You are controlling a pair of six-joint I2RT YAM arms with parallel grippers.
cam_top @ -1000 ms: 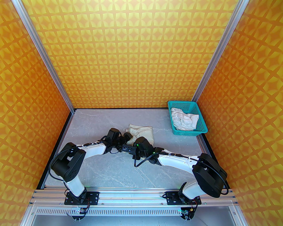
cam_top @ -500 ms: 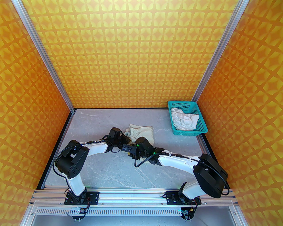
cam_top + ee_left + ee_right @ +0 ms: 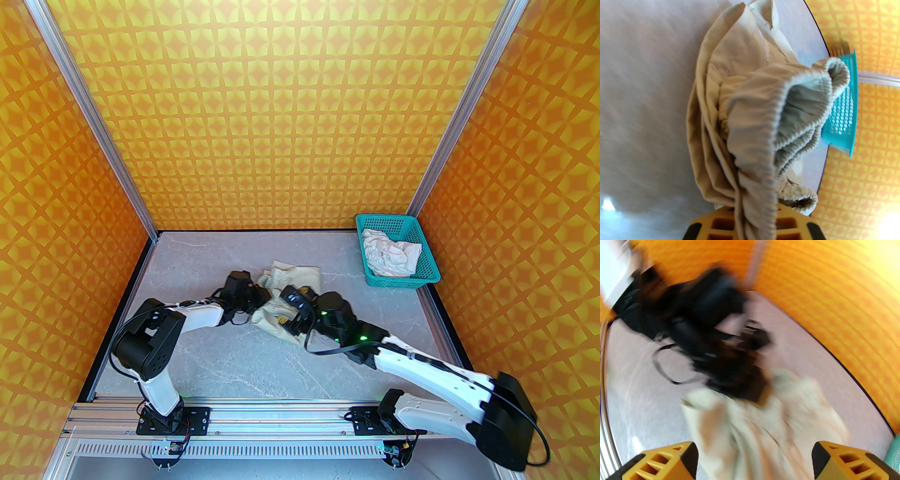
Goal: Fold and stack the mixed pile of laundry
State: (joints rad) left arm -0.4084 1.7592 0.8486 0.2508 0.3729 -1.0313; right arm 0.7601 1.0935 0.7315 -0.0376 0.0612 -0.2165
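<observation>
The left gripper (image 3: 751,222) is clamped on the gathered elastic band of the beige-cream piece (image 3: 740,112), which lies crumpled in the middle of the table (image 3: 225,356), and the right gripper (image 3: 754,460) hangs over it with jaws spread wide. The white shirt (image 3: 389,257) sits bunched in the teal basket (image 3: 403,280) at the far right. A second ago the left gripper stood wide and the right closed, and the cloth lay in nearly the same place.

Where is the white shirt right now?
Seen from above, the white shirt lies crumpled inside the teal basket at the far right corner of the table.
</observation>
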